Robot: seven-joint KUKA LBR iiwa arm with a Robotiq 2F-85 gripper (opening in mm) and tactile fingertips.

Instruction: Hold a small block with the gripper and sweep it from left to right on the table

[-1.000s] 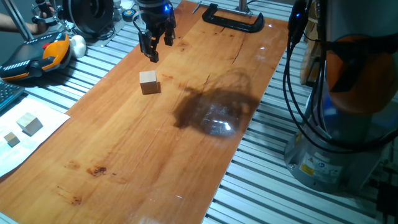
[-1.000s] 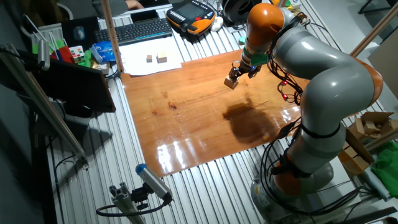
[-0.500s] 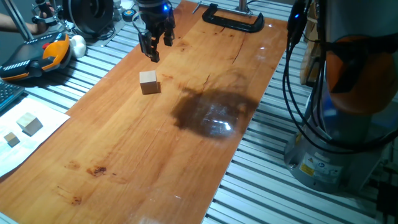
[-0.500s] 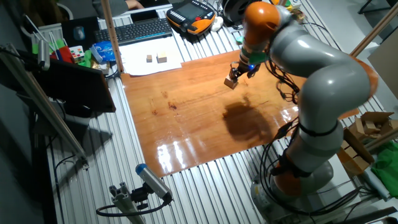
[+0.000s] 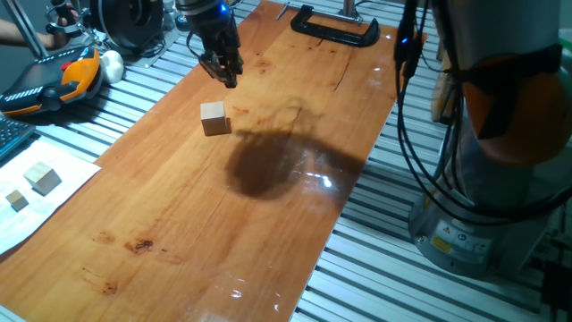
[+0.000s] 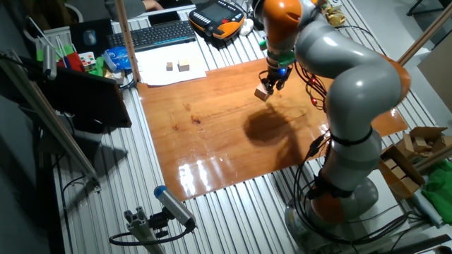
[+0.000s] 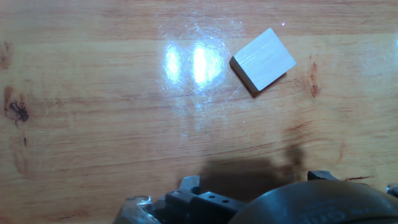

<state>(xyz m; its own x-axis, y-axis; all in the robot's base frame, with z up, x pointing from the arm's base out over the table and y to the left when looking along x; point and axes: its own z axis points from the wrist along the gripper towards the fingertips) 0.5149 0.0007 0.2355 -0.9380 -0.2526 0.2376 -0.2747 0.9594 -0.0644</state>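
Note:
The small block (image 5: 214,118) is a light-tan cube resting on the reddish-brown table (image 5: 179,233), nothing touching it. My gripper (image 5: 227,75) hovers above the board just beyond the block, its blue light lit and its fingers apart with nothing between them. From the other fixed view the gripper (image 6: 271,83) hangs just up and right of the block (image 6: 263,94). The hand view looks straight down: the block (image 7: 263,59) lies in the upper right, skewed to the frame, and the grey finger tips and dark hand body show along the bottom edge.
A black C-clamp (image 5: 335,27) grips the board's far end. An orange-black pendant (image 5: 63,80) lies on the grey slats at left. Two pale cubes (image 5: 40,178) sit on a white sheet at the left edge. The robot's base (image 5: 478,206) stands right of the board.
The arm has swung and the gripper has turned about its axis. Its shadow on the board has slid left. The block has not moved.

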